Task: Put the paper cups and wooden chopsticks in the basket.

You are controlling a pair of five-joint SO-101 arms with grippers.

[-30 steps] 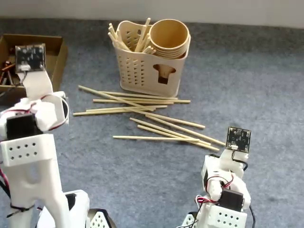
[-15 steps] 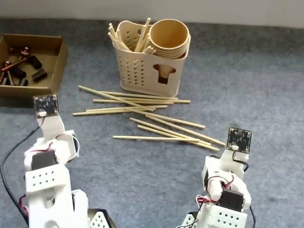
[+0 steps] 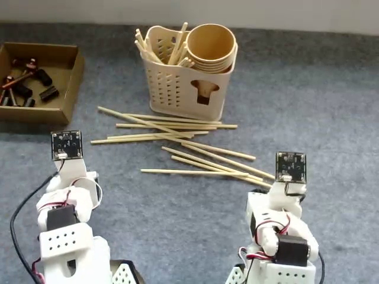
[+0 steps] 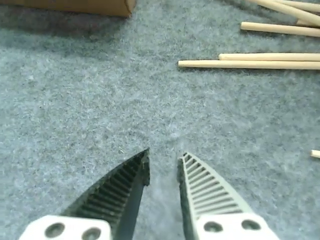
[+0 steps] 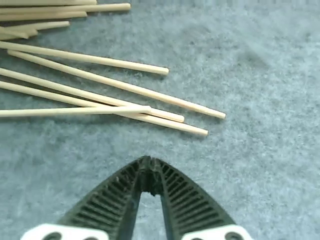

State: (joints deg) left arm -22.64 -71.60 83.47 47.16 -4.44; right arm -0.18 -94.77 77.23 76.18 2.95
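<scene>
the left arm (image 3: pixel 66 195) is drawn back from over the cardboard box (image 3: pixel 35 113) at 10 o'clock to 7 o'clock, baring the parts inside; the right arm (image 3: pixel 278 219) shifts slightly toward 10 o'clock

A blue-grey carpet (image 3: pixel 331 89) with a short, fuzzy pile covers the work surface. A pale, plain strip (image 3: pixel 266 10) runs along its far edge. At the far left sits an open cardboard box (image 3: pixel 35 113) holding small dark parts (image 3: pixel 47 93). The light is soft and even
</scene>
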